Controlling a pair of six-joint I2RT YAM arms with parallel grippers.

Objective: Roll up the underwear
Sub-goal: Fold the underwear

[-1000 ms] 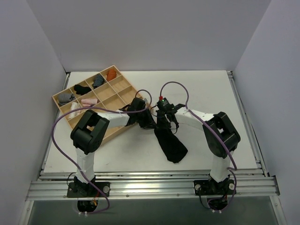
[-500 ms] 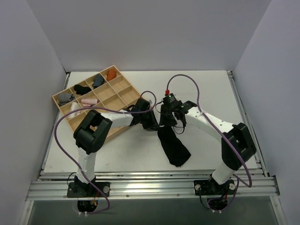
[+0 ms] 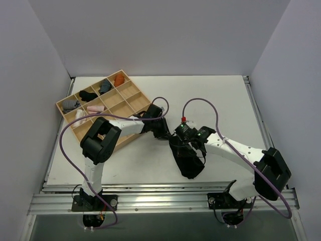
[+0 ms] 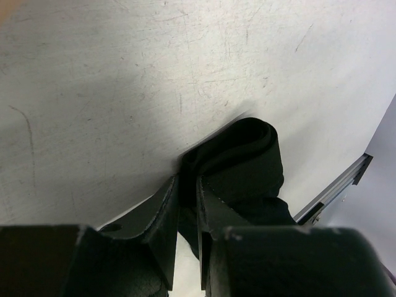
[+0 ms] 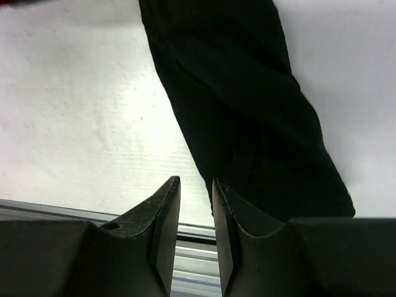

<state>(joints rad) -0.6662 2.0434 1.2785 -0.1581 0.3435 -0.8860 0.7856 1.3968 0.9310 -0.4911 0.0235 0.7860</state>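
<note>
The underwear (image 3: 188,161) is a matte black, soft piece of fabric. It lies on the white table (image 3: 220,100) near the middle, a bit toward the near edge, as a long, slightly crumpled strip. Its near end is wider and rounded and lies close to the metal rail (image 3: 160,201) at the table front.

L gripper (image 4: 187,184): the two dark, wedge-shaped fingers are pressed together w/ a fold of the black fabric pinched between them. This is the far-left end of the garment. Just beyond the tips the fabric bends over into a thick, smooth loop w/ a rounded edge. The table surface around it looks hard and dull, w/ fine scratches.

R gripper (image 5: 195,185): the fingers stand only a little apart, and in the gap only the bright table shows, so it grasps nothing. It hangs over the middle part of the strip. In the right wrist view the fabric runs from the top to the lower right, w/ soft lengthwise wrinkles and no marks.

At the far left stands a light wooden tray (image 3: 129,90), flat, w/ thin walls that divide it into rectangular compartments. Some hold small rolled bundles: orange (image 3: 119,79), grey (image 3: 105,86), black (image 3: 88,95), pink (image 3: 95,108). The garment is apart from the tray, to its right.

Thin purple cables (image 3: 67,135) curve in loops over both arms.
</note>
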